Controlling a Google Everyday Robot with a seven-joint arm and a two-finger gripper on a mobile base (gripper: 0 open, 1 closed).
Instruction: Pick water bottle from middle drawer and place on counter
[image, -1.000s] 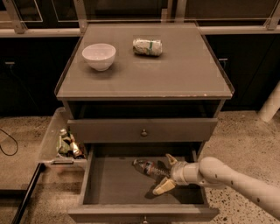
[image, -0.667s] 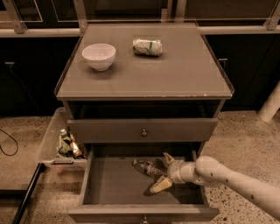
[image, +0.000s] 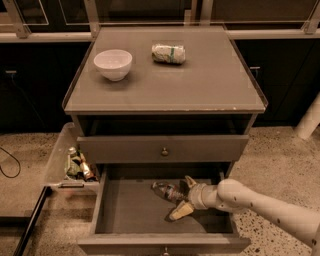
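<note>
The water bottle (image: 166, 191) lies on its side on the floor of the pulled-out middle drawer (image: 127, 212), right of centre, with its cap end pointing left. My gripper (image: 184, 196) reaches into the drawer from the right. It is open, with one finger behind the bottle's right end and the other in front of it. The fingers straddle the bottle without closing on it. The counter (image: 170, 87) is the cabinet top above.
A white bowl (image: 113, 63) and a white-and-green wrapped packet (image: 168, 53) sit on the counter's back part. A closed drawer with a round knob (image: 164, 150) is above the open one. A pale plastic bin (image: 56, 162) with small dark bottles (image: 80, 166) hangs at the left.
My gripper has moved slightly left, further along the bottle. The bottle has not moved.
</note>
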